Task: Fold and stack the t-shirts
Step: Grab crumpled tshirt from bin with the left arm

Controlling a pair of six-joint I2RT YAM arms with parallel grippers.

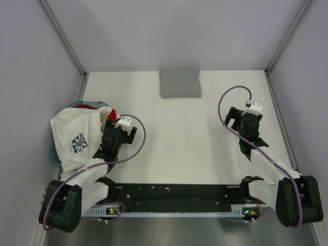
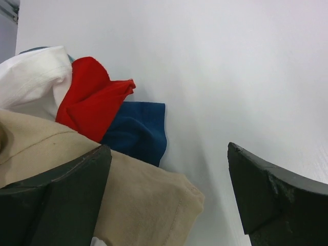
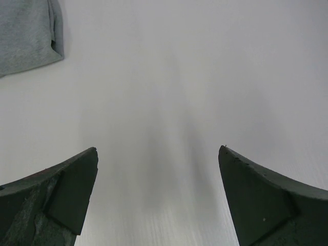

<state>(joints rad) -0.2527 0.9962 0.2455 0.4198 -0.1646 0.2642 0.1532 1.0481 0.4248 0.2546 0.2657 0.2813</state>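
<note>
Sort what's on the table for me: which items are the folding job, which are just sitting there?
Job: folded plain grey cloth t-shirt; crumpled white cloth t-shirt with blue daisy print; red cloth, navy cloth and beige cloth heaped with it, likely tees too.
Just there: teal basket rim under that heap.

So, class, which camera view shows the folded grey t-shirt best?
The top external view: the whole grey t-shirt shows there, folded into a rectangle at the far edge of the table. The right wrist view catches only one corner of it, at upper left. The left wrist view does not show it.
</note>
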